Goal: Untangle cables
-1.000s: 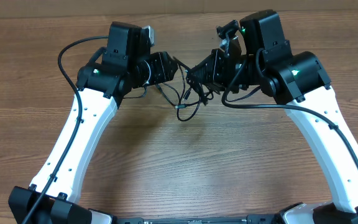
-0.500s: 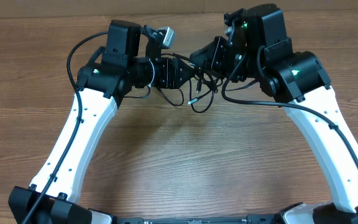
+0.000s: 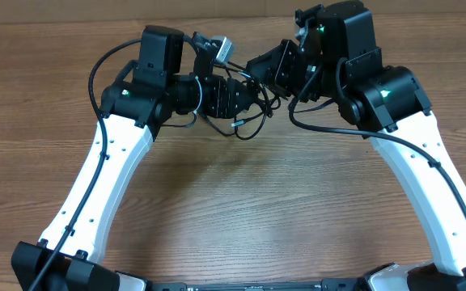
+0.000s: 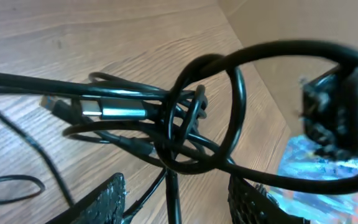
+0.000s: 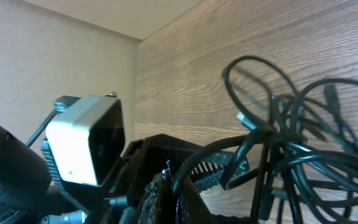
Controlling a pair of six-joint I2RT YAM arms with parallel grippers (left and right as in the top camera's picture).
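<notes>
I see two white and black robot arms, the left (image 3: 108, 174) and the right (image 3: 423, 174), and one knot of several thin black cables (image 3: 249, 128). The knot is held up between them over the brown wooden table (image 3: 233, 218). A tan wall (image 5: 55, 43) stands behind. The left gripper (image 4: 179, 196) has its jaws apart with cables running between them. The right gripper (image 3: 259, 71) is pinched shut on the cables. The left wrist view shows a silver plug (image 4: 114, 111) in the knot.

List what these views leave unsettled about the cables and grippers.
- How many cables: left wrist, strands overlap; overhead, too small.
- The left gripper's fingers: left wrist, cut off by the bottom edge.
- What the right gripper pinches: overhead, too small; right wrist, dark and blurred.
- Cable ends: wrist views, most run off the edges.
</notes>
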